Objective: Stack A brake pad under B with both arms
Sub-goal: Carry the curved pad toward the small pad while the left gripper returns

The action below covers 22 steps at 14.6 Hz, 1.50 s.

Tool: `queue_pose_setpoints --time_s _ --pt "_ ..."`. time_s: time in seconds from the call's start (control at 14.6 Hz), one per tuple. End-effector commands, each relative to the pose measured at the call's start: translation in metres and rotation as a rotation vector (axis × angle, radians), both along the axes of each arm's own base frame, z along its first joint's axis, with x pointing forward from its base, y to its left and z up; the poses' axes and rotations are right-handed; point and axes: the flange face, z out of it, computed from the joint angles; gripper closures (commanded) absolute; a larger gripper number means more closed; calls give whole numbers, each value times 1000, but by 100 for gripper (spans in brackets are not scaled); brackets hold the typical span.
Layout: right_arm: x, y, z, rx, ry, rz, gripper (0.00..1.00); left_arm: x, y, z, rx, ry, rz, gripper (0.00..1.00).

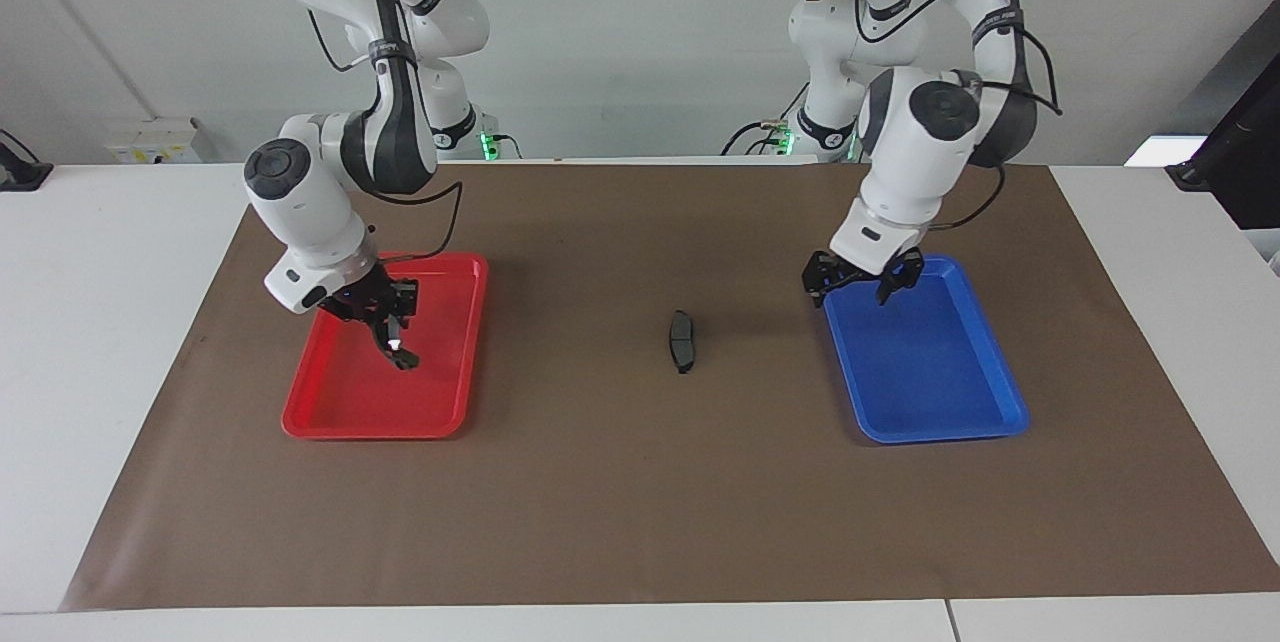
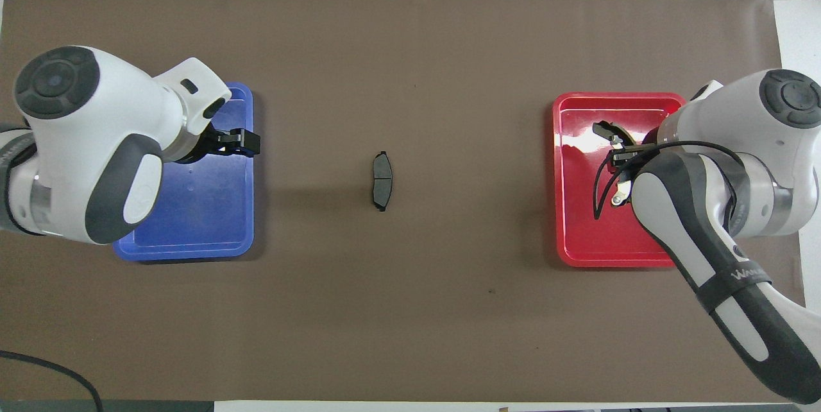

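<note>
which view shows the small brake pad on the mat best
The overhead view: the brake pad lies unobstructed on the brown mat between the trays, its outline and end tabs showing. The facing view shows the pad too, foreshortened into a narrow dark sliver.

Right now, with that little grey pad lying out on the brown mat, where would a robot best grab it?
Probably from straight above, jaws across its short width at the middle. The pad lies flat and alone on the mat, its long sides free, and too thin to take from the side.

Small grey A brake pad (image 1: 682,340) flat mid-mat; curved black B (image 1: 392,342) over red tray (image 1: 330,417).
</note>
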Motion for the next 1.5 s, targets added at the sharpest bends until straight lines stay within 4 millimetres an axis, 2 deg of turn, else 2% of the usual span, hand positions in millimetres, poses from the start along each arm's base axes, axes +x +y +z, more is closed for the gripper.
queue_pose_setpoints --time_s 0.0,0.14,0.2,0.34,0.41,0.55,0.61,0.68,0.82,0.89,0.96,1.09,1.37,1.43 --pt "6 65 20 5 5 -49 100 -9 60 34 5 1 1 2" --pt "-2 115 20 3 -8 -50 100 -4 97 59 3 12 23 2" --pt "-5 139 21 4 -16 -59 100 -4 106 71 2 29 -14 2" --pt "-4 173 19 -1 -18 -59 100 -3 127 94 1 57 -45 2" --pt "-5 193 18 -4 -17 -42 100 -3 131 103 1 65 -48 2" --pt "8 249 8 -17 -23 -83 100 -5 131 116 1 71 -54 1" --pt "15 272 2 -22 -23 -89 100 -6 132 120 1 77 -53 1" --pt "14 288 1 -15 -26 -85 100 -9 132 123 1 89 -53 1" --pt "10 309 -10 -13 -27 -104 100 -15 135 125 1 108 -50 1" --pt "6 328 -24 -26 -20 -124 100 -16 134 124 1 115 -50 1" --pt "9 342 -26 -16 -33 -137 100 -18 135 124 1 118 -51 1" --pt "11 350 -25 2 -58 -133 100 -18 135 123 1 118 -50 1" --pt "-4 385 -56 7 -61 -122 100 -16 135 124 1 106 -42 1" --pt "-3 386 -56 12 -68 -122 100 -16 136 123 1 108 -39 1"
